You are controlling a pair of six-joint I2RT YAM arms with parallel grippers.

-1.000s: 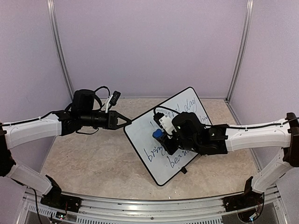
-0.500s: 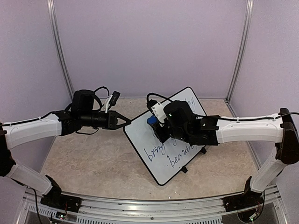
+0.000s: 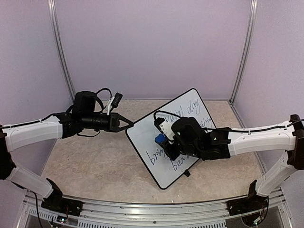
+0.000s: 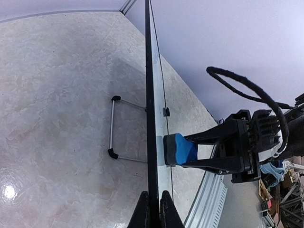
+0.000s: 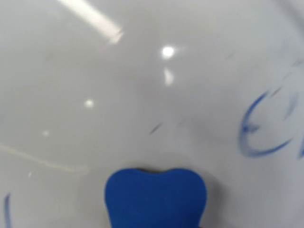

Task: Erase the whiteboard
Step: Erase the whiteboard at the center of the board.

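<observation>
I am looking down at a marbled table (image 3: 90, 161) with the whiteboard (image 3: 164, 173) standing near its centre. The board is leaning back on a wire stand (image 4: 113, 134) and turned cornerwise toward me. I am judging it to be a light, stiff panel with a slick face, one that will be sliding or tipping back under any wiping push unless something is bracing it. The thin black rim looks like the only sensible place to take hold.

That is what my left gripper (image 3: 130, 124) is doing, with its jaws clenched on the rim at the board's left corner. The left wrist view is showing the edge running straight up from between the fingertips. My right gripper (image 3: 166, 143) is reaching in from the other side, jaws clamped on the blue eraser (image 4: 180, 148), and is pressing its pad against the board's face at roughly mid-panel.

Blue writing (image 3: 191, 109) is covering the upper right and lower parts of the board, so I am reckoning a good share of the job remains. The right wrist view is blurring badly, so I cannot tell whether the faint grey marks near the eraser are residue or glare.
</observation>
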